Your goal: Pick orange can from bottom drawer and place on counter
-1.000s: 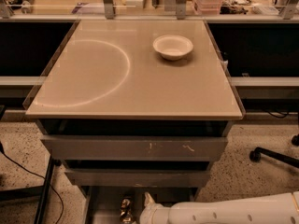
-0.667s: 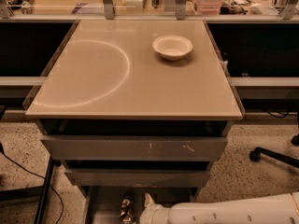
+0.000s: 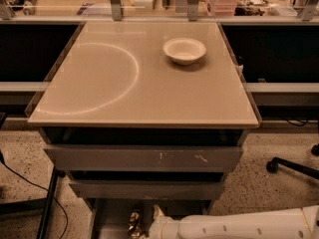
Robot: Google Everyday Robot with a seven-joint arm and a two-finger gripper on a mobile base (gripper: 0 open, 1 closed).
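Observation:
The orange can (image 3: 135, 222) shows as a small shiny golden shape in the open bottom drawer (image 3: 110, 217), at the lower edge of the camera view. My gripper (image 3: 151, 225) is at the end of the white arm that comes in from the lower right. It is down in the drawer, right next to the can's right side. I cannot tell if it touches the can. The beige counter (image 3: 149, 91) with a white arc marking lies above the drawers.
A white bowl (image 3: 184, 50) stands on the counter's far right. Two shut grey drawers (image 3: 144, 158) sit above the open one. A chair base (image 3: 294, 167) is on the floor at right, and a black cable (image 3: 30, 185) at left.

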